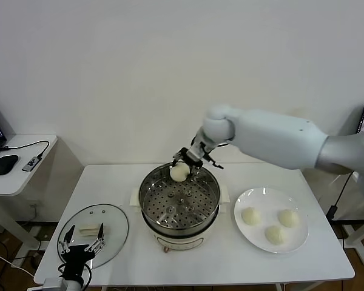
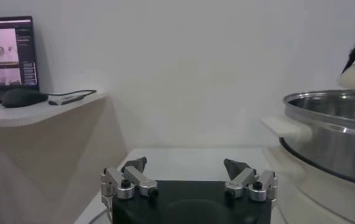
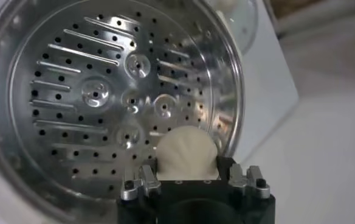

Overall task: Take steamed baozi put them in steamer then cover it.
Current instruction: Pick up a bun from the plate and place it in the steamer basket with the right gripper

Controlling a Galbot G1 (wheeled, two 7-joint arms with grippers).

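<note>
Right gripper (image 1: 183, 167) clamps one steamed baozi (image 1: 179, 173) above the steamer's (image 1: 179, 207) far rim, frame centre; three baozi wait on the plate (image 1: 300, 238) lower right. Left gripper (image 1: 80, 247) hangs open, lower left.

Shiny round stainless-steel steamer (image 1: 179, 205) on a cream-white base, its tray patterned with rows of dark round holes and pressed ridges. Small cream-white smooth bun (image 1: 179, 173) between black gripper fingers (image 1: 200, 159) on a pale white arm. Three more cream-white buns (image 1: 270, 224) on a flat white round plate (image 1: 297, 239). Clear round glass lid (image 1: 112, 225), cream handle, on white tabletop (image 1: 109, 188).
</note>
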